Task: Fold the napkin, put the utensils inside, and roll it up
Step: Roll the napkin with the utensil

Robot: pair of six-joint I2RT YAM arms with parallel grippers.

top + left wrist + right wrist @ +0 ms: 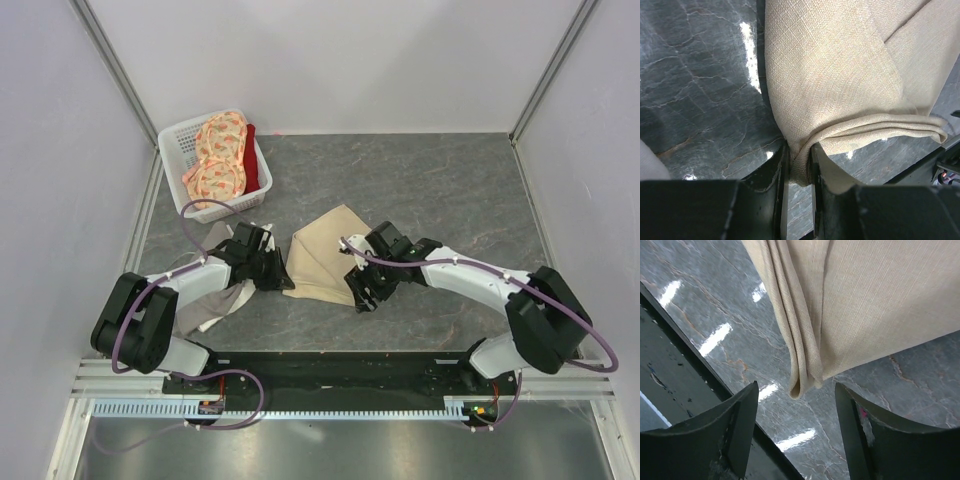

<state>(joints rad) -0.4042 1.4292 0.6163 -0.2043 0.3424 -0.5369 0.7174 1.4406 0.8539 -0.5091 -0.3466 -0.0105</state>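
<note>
One napkin lies at the middle of the top view, a tan cloth folded into a rough triangle on the dark marbled table, its point toward the upper centre.

The left gripper is at the napkin's left edge and hides only its lower corner from above. In the left wrist view its fingers are clamped on a bunched bit of cloth at bottom centre. The fabric fans upward from them, and a doubled fold runs off to the right.

The right gripper covers the napkin's lower right corner. In the right wrist view its jaws stand wide apart. The layered corner of the fold sits between the two fingers and touches neither.

At the lower left of the top view a grey-and-white cloth lies partly under the left arm, just left of the napkin.

At the upper left a white basket stands near the napkin but apart from it. It holds an orange floral cloth and a red cloth at its right side.
</note>
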